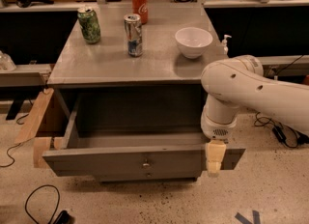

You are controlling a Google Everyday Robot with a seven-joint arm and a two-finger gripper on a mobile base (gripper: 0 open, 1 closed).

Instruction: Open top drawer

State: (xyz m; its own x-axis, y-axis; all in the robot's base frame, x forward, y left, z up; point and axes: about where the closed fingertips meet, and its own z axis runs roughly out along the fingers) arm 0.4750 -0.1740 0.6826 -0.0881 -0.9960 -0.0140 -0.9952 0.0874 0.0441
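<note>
Top drawer (106, 162) is open, extended well out of the grey cabinet (120, 66) toward 6 o'clock, with its front sitting low in the frame. The inside is plain grey. The small brassy knob (145, 164) is centred on the front at about 6 o'clock of frame. A narrower grey front (145, 175) with its own knob shows just under it. The gripper (213, 167) is at about 4-5 o'clock of frame, pointing straight down at the right end of the drawer front and overlapping its top edge. It's well to the 3 o'clock side of the knob. Spread or pressed together: cannot tell, and contact with the front isn't clear either. The white arm (251, 85) comes in from 3 o'clock and bends down over the drawer's right corner. On the cabinet top there's a green can (89, 24) at 10 o'clock, a red can (139, 6) at 12 and a silver-blue can (133, 35) near the middle, all upright and apart from each other. A white bowl (193, 41) sits at 2 o'clock, with a small pump bottle (224, 43) just beside the top's right edge. Wooden boards (36, 121) lean against the cabinet's left side at 9 o'clock. A black cable (29, 201) loops on the speckled floor at 7 o'clock, and there's blue tape (248, 217) at 5 o'clock.
</note>
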